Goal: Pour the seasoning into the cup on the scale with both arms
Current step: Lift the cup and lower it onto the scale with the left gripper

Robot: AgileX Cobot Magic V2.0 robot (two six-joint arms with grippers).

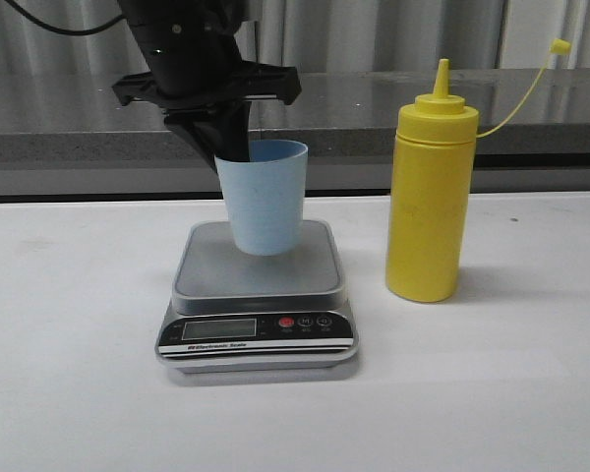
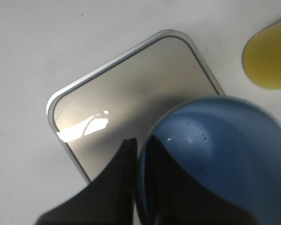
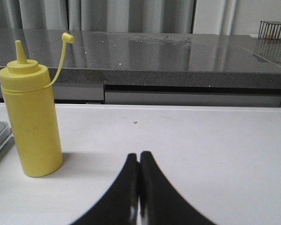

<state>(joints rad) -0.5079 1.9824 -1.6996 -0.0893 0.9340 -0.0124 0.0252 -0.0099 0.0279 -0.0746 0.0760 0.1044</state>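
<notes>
Nearest the front camera sat the scale, its black panel and red button facing out, though the LCD digits were too faint to read. Over its grey platform I held the cup, upright, its base seemingly still a little above the platform, although from that angle I could not be sure of the gap. My left gripper was clamped on the cup's rim at the back left, one finger inside the wall and one outside; my own arm hid the finger roots in the front view, and my wrist camera cut off most of the cup. Small dark specks showed inside it. Just right of the scale, apart from it, stood the seasoning, upright, its cap hanging off on the tether. My right gripper hung over bare table beside the bottle, fingers pressed together on nothing. Behind everything ran a grey counter.
</notes>
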